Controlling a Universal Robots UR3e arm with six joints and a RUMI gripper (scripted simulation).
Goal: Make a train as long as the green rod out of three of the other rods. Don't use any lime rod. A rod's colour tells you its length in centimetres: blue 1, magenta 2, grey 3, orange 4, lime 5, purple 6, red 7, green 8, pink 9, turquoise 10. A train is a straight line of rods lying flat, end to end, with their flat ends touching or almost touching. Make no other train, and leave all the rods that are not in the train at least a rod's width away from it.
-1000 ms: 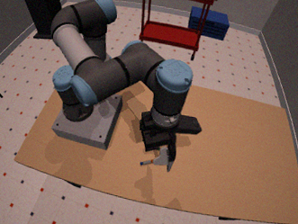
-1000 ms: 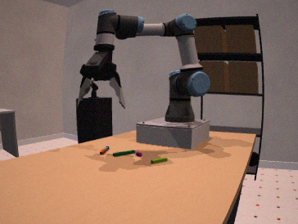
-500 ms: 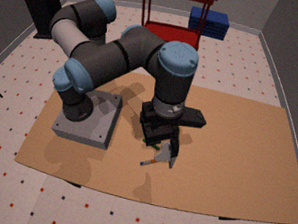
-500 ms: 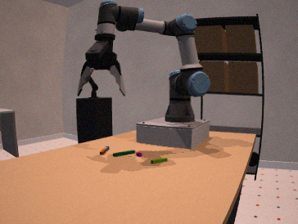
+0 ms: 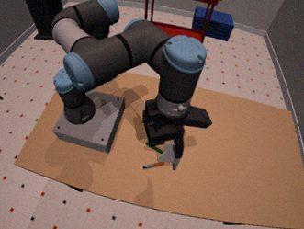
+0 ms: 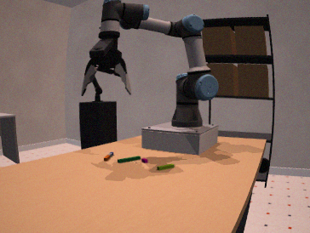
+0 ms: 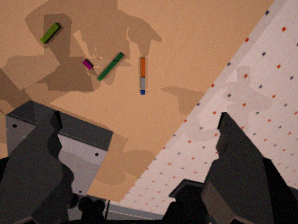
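Observation:
A train of an orange rod (image 7: 142, 66), a grey rod (image 7: 142, 83) and a blue rod (image 7: 142, 92) lies end to end on the tan mat; it also shows in the exterior view (image 6: 108, 156) and the top view (image 5: 153, 165). The green rod (image 7: 110, 66) lies at an angle beside it, apart; it also shows in the exterior view (image 6: 129, 159). A magenta rod (image 7: 88, 63) and a lime rod (image 7: 50, 33) lie farther off. My gripper (image 6: 106, 81) is open and empty, high above the rods.
The robot's grey base block (image 6: 179, 138) stands on the mat behind the rods. A black pedestal (image 6: 98, 123) and a shelf with boxes (image 6: 236, 59) stand beyond the table. A red rack (image 5: 180, 10) and blue crate (image 5: 214, 21) are on the floor.

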